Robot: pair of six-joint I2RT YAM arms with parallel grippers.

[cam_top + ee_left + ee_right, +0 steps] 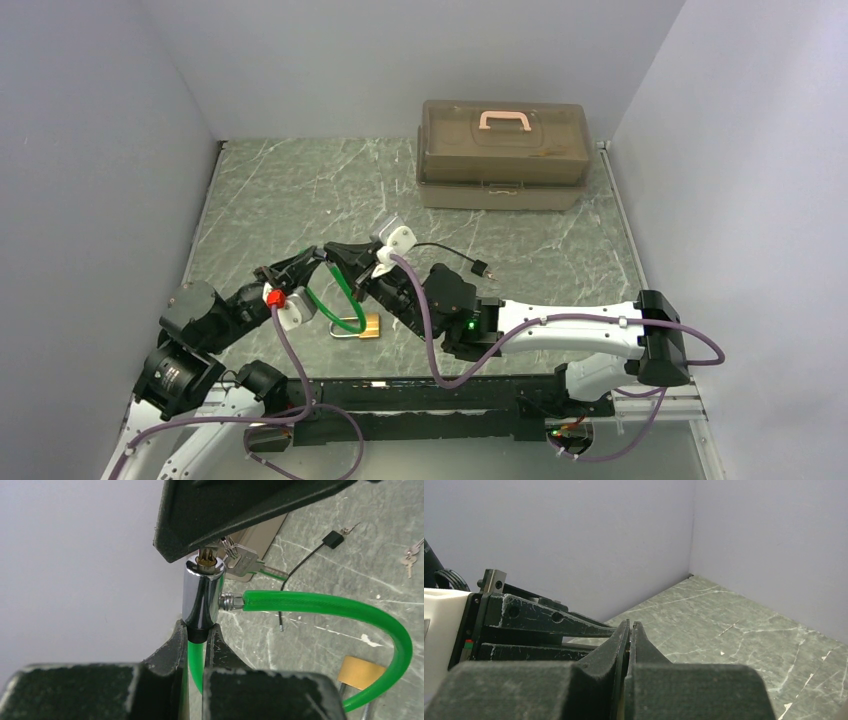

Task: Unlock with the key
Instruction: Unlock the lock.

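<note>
We saw two arms built alike: the left arm (228, 306) and right arm (560, 328) had white links between black joint housings. Grey-purple cables (428, 340) looped along both. White camera mounts (400, 240) sat at the wrists. A red ring (275, 297) marked the left wrist, and a green light (470, 325) glowed on the right. The right gripper (631, 625) had matte black fingers (646, 652), scuffed white at the edges, its frame drilled with small holes (513, 611).

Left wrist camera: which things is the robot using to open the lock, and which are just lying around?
Using: key bunch, green cable lock, left gripper gripping its chrome barrel, right gripper on the key.
Lying around: brass padlock, toolbox, black lead, loose keys.
</note>
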